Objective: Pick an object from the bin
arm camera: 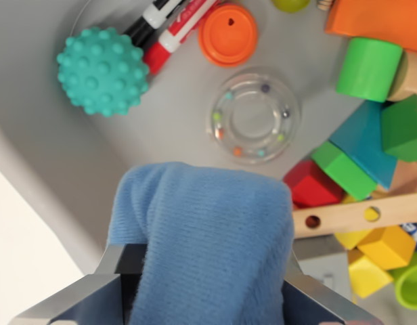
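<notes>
Bin floor (53, 169), grey, is seen from above in the wrist view, with a pale curved rim at the lower left. All positions below are referred to the clear ring rattle (254, 118) with coloured beads, which lies near the middle of the floor.

Left of the rattle and slightly above it, a teal knobbed ball (102, 70) is noted. Between ball and rattle, toward the top edge, two markers (169, 30) lie side by side, one black-capped, one red. An orange disc lid (228, 34) rests directly above the rattle, apart from it.

Below the rattle, a blue cloth (205, 244) fills the lower centre of the frame. The gripper (202, 288) is pinched on this cloth: grey finger bodies are seen on either side of the fabric at the bottom edge, and the cloth is bunched between them. The fingertips themselves are covered by fabric.

Right of the rattle, a pile of wooden blocks is recorded: a green cylinder (369, 68), a blue triangular block (366, 145), a red block (311, 184), a drilled wooden bar (357, 215) and yellow blocks (384, 247).

The step in hand is judged to be the lift. A straight vertical withdrawal is advised, with the pinch maintained, since the hanging cloth could drag over the rattle or red block if swung sideways.
</notes>
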Tool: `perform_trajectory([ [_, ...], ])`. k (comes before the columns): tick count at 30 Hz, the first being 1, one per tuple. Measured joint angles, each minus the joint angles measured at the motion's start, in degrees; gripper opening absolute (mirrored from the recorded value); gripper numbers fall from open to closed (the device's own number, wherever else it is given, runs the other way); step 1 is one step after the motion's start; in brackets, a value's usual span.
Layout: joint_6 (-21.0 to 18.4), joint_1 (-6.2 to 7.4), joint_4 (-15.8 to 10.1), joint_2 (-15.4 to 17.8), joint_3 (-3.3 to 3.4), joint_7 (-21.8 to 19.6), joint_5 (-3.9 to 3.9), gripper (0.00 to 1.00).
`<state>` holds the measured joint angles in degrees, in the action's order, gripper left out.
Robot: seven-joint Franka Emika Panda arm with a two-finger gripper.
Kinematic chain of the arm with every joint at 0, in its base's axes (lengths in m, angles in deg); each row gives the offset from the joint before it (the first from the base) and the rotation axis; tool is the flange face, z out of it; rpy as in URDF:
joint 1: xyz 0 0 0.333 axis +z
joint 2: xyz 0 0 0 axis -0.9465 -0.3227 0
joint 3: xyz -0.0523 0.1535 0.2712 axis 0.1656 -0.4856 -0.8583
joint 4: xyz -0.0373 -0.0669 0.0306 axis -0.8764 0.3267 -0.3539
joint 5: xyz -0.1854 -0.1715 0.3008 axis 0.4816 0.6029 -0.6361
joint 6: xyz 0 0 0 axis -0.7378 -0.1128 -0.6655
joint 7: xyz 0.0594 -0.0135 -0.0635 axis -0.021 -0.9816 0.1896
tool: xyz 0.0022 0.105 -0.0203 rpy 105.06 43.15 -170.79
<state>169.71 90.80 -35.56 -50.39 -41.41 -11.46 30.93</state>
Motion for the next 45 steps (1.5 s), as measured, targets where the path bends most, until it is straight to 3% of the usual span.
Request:
perform_trajectory([
  [23,-7.69,0.0,3.94,3.55,0.04,-0.17,0.21,0.0],
  [45,-8.35,0.0,4.25,3.75,0.04,-0.18,0.23,0.0],
])
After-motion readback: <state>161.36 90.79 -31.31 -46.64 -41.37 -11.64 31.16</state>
